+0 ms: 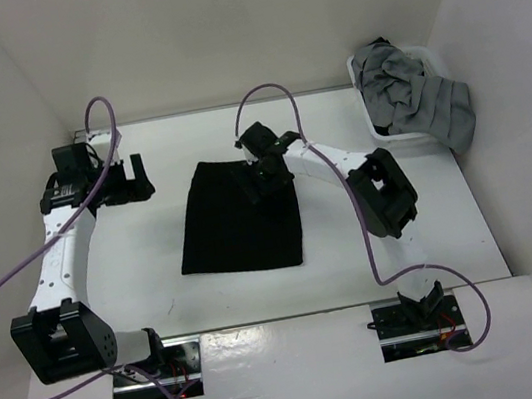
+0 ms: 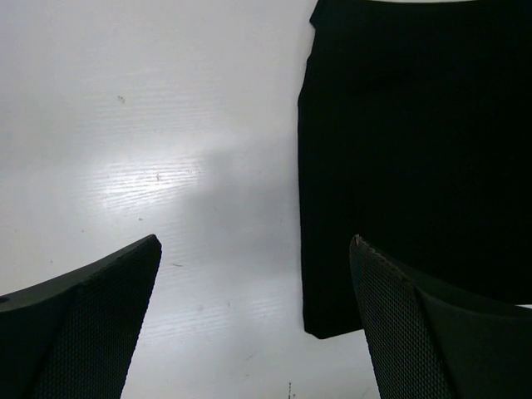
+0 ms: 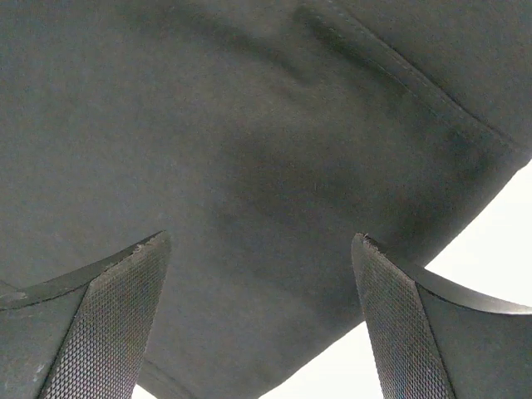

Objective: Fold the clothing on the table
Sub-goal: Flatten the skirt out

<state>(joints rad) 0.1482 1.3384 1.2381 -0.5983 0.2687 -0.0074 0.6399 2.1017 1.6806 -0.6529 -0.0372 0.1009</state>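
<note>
The black clothing lies flat in a folded, roughly rectangular shape in the middle of the white table. My left gripper hangs open over bare table to the left of the clothing's far left corner, nothing between its fingers; its wrist view shows the clothing beyond and to the right of the left gripper. My right gripper stands open just above the clothing's far right part; in its wrist view the fabric fills the frame behind the right gripper, not pinched.
A white basket at the table's far right corner holds grey garments that spill over its right side. White walls enclose the table. A metal rail with the arm bases runs along the near edge.
</note>
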